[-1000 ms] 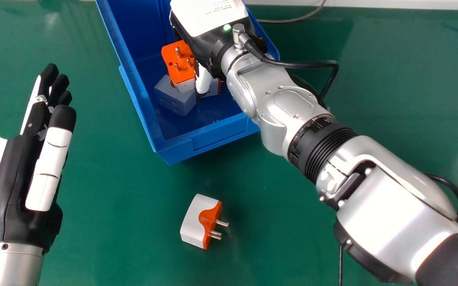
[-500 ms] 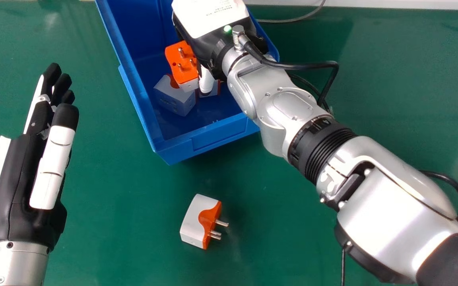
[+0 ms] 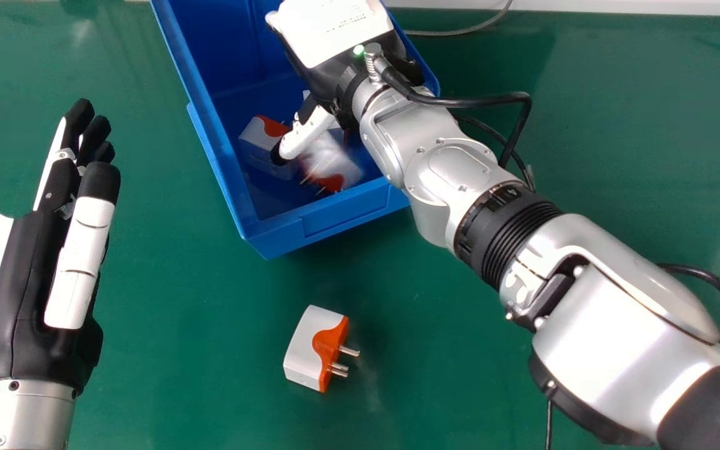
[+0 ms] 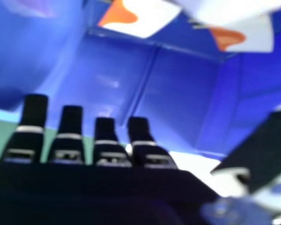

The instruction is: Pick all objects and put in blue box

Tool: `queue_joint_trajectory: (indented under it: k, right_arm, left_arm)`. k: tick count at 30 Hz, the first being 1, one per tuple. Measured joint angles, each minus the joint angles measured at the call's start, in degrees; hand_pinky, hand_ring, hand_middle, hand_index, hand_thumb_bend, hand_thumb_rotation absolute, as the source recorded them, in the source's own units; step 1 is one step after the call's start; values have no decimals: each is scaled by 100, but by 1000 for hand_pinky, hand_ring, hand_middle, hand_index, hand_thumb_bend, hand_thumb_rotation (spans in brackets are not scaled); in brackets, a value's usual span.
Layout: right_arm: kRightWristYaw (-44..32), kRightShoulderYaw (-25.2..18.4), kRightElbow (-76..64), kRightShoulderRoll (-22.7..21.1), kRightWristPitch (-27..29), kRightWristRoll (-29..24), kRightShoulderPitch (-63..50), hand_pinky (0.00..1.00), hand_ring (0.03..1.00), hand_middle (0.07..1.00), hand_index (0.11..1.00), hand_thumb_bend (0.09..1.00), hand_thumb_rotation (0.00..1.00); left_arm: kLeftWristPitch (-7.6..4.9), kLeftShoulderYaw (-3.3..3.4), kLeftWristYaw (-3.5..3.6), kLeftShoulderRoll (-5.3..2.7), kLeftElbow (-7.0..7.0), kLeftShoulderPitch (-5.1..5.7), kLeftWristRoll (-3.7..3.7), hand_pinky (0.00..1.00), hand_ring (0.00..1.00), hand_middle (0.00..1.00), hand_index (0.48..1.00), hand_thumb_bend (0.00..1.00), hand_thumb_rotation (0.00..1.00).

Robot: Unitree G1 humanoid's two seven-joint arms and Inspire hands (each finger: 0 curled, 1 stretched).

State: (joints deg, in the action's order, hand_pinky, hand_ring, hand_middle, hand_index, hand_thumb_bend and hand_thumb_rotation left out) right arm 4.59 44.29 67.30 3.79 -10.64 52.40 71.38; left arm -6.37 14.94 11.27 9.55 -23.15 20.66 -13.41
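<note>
- In the head view, at 11 o'clock, the blue box [image 3: 347, 215] is seen to be moulded in smooth plastic, with a soft sheen on its walls.
- At 6 o'clock, the loose adapter [image 3: 310, 347] is cased in smooth white and orange plastic, and its pins [image 3: 339, 369] are made of shiny metal.
- Inside the box, white and orange plastic is repeated on the other adapters [image 3: 257, 134]; one is blurred.
- At 9 o'clock, the left hand [image 3: 29, 294] is finished in dull black and smooth white, plastic-looking.
- Toward 4 o'clock, the right forearm [image 3: 610, 337] is given a smooth, silvery finish, brightly lit.
- The green bench [image 3: 210, 375] is smooth and faintly glossy, pale glare being caught toward 10 o'clock.
</note>
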Motion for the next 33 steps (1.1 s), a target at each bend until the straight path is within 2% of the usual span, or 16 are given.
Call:
queue_joint_trajectory:
  k: [7, 14, 24, 33]
  right_arm:
    - [-5, 44, -30, -9, 1, 16, 1, 800, 897, 968, 934, 915, 774]
    - [-52, 29, -83, -23, -2, 4, 0, 779, 881, 961, 925, 896, 755]
    - [-50, -82, -547, -236, 130, -27, -3, 757, 880, 940, 908, 865, 689]
    - [-219, -124, -1513, -642, 241, 10, -221, 777, 899, 932, 889, 819, 549]
  left_arm:
    - [-1, 1, 41, 2, 0, 2, -9, 1000, 988, 982, 979, 769, 984]
    - [-2, 2, 34, 2, 0, 3, -2, 1000, 989, 984, 980, 775, 985]
    - [-5, -1, 52, -7, 0, 5, -3, 1000, 989, 985, 983, 763, 989]
    - [-19, -13, 47, -12, 0, -2, 12, 1000, 980, 977, 975, 743, 996]
